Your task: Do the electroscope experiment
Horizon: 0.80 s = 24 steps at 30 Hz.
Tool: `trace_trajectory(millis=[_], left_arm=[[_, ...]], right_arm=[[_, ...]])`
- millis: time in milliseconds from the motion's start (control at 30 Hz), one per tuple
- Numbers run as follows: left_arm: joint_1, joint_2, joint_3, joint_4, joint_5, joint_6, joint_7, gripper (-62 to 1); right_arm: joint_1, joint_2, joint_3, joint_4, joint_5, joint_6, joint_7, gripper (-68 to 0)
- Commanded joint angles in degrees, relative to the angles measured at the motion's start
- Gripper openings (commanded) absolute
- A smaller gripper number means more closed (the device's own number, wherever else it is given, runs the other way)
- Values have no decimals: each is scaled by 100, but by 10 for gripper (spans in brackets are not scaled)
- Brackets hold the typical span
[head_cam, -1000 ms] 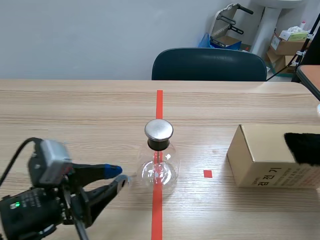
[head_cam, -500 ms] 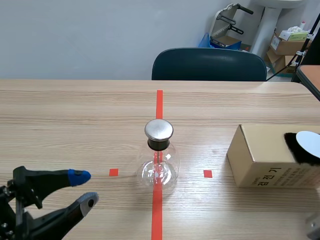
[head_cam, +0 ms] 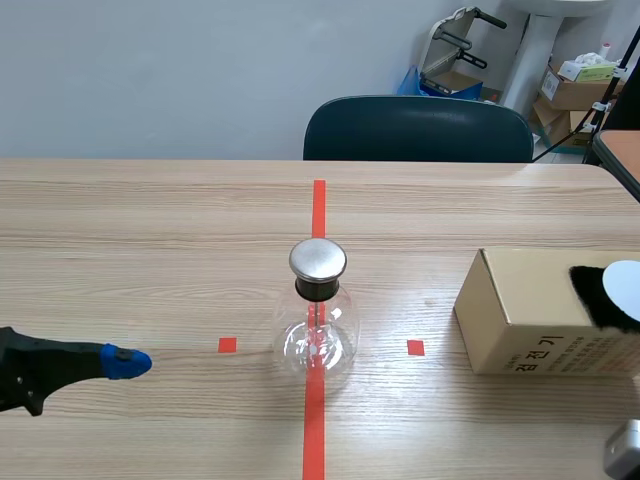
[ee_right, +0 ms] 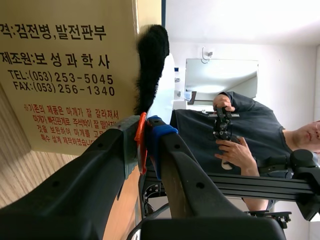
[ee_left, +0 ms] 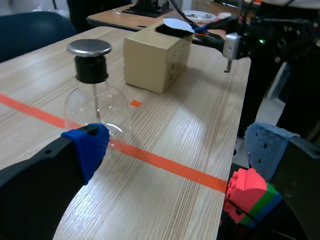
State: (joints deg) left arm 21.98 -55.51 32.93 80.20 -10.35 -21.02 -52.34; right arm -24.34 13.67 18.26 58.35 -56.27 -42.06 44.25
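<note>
On the cardboard box point(head_cam: 530, 320), near right, lies black fur point(head_cam: 598, 292). The right gripper point(ee_right: 145, 129), closed on the orange handle of a white disc point(head_cam: 626, 283), holds the disc against the fur: probably the charging step. Next, the disc must reach the metal cap point(head_cam: 318, 259) of the electroscope point(head_cam: 318, 335), at mid-table. The left gripper point(ee_left: 177, 147) stands open, near left. The table point(head_cam: 150, 230) is wooden, with a chair point(head_cam: 420, 130) beyond.

A dark chair point(head_cam: 418, 128) behind the table point(head_cam: 150, 230) — cardboard boxes point(head_cam: 575, 90) beyond.
</note>
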Motion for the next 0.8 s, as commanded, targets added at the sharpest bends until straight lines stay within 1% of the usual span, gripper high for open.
trace_trajectory(millis=[0, 67, 200, 300, 400, 467, 500, 533, 633, 667, 700, 767], left_arm=[[57, -31, -15, 105, -85, 31, -83, -21], [61, -66, -15, 164, -94, 31, -81, -21], [129, -249, -17, 234, -98, 31, -205, -21], [219, -358, -17, 275, -92, 31, -494, -21], [214, -356, -17, 286, -74, 33, -490, -21], [214, -356, -17, 286, -76, 33, -466, -21], [214, -356, -17, 286, -76, 33, -466, -21], [214, -354, -17, 286, -76, 33, -466, -21], [214, -308, -17, 284, -74, 28, -428, -21], [214, -291, -17, 284, -76, 31, -417, -21], [214, -273, -17, 284, -74, 31, -417, -21], [216, -247, -15, 284, -74, 26, -396, -21]], right_arm=[[22, 57, 22, 31, -72, -280, -164, -658], [11, 74, 22, 31, -168, -280, -304, -658], [-79, 68, 22, 31, -164, -280, -297, -658], [-164, -4, 20, 31, -162, -280, -35, -658], [-271, -101, 15, 31, -160, -280, 398, -657], [-350, -155, 15, 31, -142, -280, 485, -657], [-361, -184, 17, 31, -129, -280, 452, -658], [-402, -208, 17, 31, -98, -280, 278, -658], [-442, -254, 28, 31, -76, -280, -511, -658], [-442, -258, 44, 31, -92, -280, -621, -658], [-439, -251, 44, 31, -131, -280, -608, -658], [-415, -240, 44, 31, -227, -280, -188, -657]])
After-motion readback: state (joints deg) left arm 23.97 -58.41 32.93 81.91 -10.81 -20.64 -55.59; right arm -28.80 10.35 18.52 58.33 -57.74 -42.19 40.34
